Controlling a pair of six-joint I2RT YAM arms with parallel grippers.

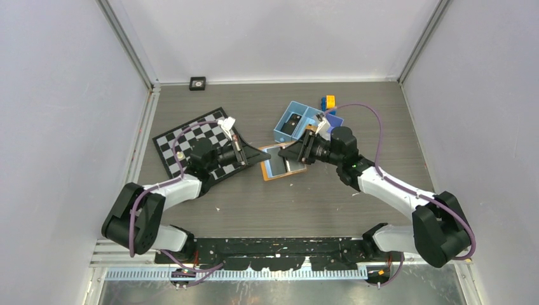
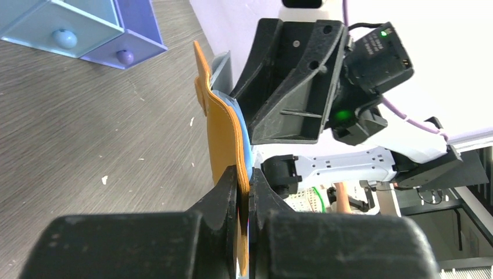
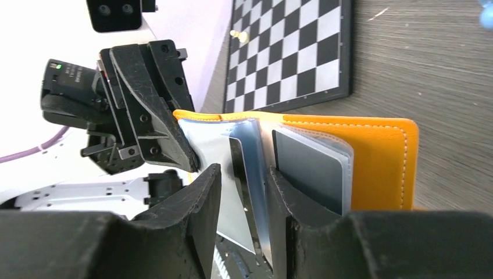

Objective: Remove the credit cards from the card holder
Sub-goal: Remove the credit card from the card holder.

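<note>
My left tool (image 2: 244, 181) is pressed together on the edge of the orange card holder (image 1: 278, 166), which is open at mid-counter (image 1: 318, 203), near the blue tray (image 1: 295, 124). My right tool (image 3: 244, 174) straddles a clear sleeve (image 3: 251, 145) inside it. It is not pinching yet.

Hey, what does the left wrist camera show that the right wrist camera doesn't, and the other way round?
Only the left wrist view: the card holder's plain orange back, seen edge-on and pinched in the left hand, plus a corner of the blue tray.
Only the right wrist view: the holder's open inside, its clear sleeves, what looks like a dark card, one sleeve between the right hand's open fingers, and the chessboard.
Both: the orange holder, the opposite hand, and the grey table.
</note>
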